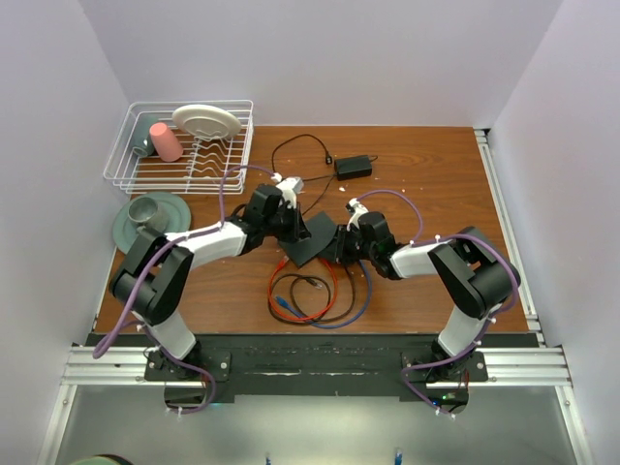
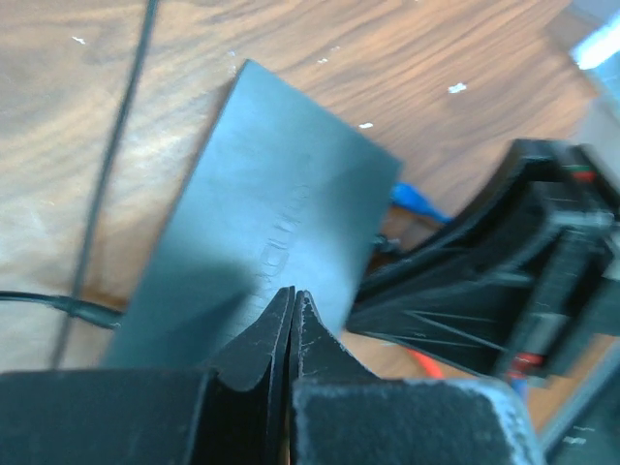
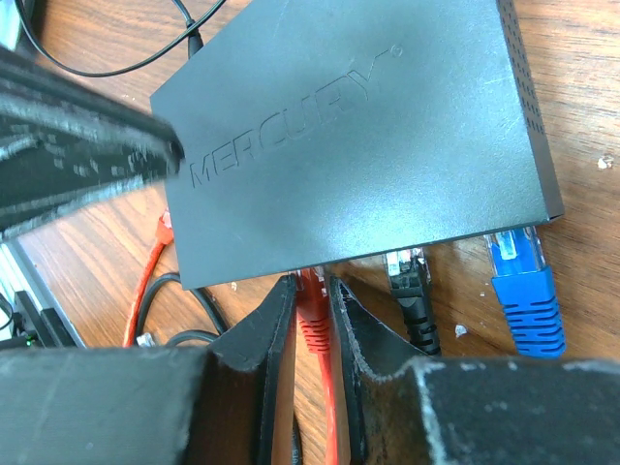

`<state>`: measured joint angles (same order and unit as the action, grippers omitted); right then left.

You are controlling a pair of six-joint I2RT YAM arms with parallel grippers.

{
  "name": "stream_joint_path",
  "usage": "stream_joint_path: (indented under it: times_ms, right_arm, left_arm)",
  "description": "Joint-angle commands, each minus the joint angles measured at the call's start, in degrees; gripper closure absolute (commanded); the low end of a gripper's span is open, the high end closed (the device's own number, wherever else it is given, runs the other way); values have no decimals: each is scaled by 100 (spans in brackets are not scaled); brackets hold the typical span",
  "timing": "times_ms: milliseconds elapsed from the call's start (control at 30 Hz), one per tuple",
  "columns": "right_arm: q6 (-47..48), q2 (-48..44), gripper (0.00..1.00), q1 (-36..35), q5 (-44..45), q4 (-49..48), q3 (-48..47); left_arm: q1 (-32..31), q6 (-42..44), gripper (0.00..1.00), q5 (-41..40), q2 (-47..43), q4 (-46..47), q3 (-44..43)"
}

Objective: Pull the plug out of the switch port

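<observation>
Where the red plug [image 3: 312, 315] meets the socket edge of the switch [image 3: 358, 136], the right gripper [image 3: 311, 289] is clamped on it, one finger on either side, with the red cable trailing back between them. The switch, a flat black box marked MERCURY, lies near the middle of the wooden table [image 1: 426, 165], between the two arms. Along the same edge a black plug [image 3: 411, 281] sits just beside the red one and a blue plug [image 3: 523, 286] lies at the corner; whether those two are fully seated cannot be told. The left gripper [image 2: 293, 295], fingers pressed together, has its tips in the air above the switch. Loops of red, black and blue cable [image 1: 310, 291] lie toward the arm bases. A small black power brick [image 1: 353, 166] with a thin cord sits farther back. At the far left corner, a white wire rack [image 1: 121, 160] holds a white plate [image 1: 206, 120] and a pink cup [image 1: 167, 142]. Just in front of it, a green plate [image 1: 179, 208] bears a metal cup [image 1: 147, 210].
</observation>
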<state>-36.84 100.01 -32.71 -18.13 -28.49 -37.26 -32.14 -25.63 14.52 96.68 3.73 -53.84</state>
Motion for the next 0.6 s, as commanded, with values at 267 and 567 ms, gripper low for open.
stream_joint_path:
  times_ms: [267, 567]
  right_arm:
    - [300, 362, 100, 1, 213, 1258, 280]
    - [327, 318, 100, 1, 248, 1355, 307]
  left_arm:
    - [129, -1700, 100, 1826, 623, 2335, 753]
    - [366, -2200, 100, 1861, 1177, 2808, 788]
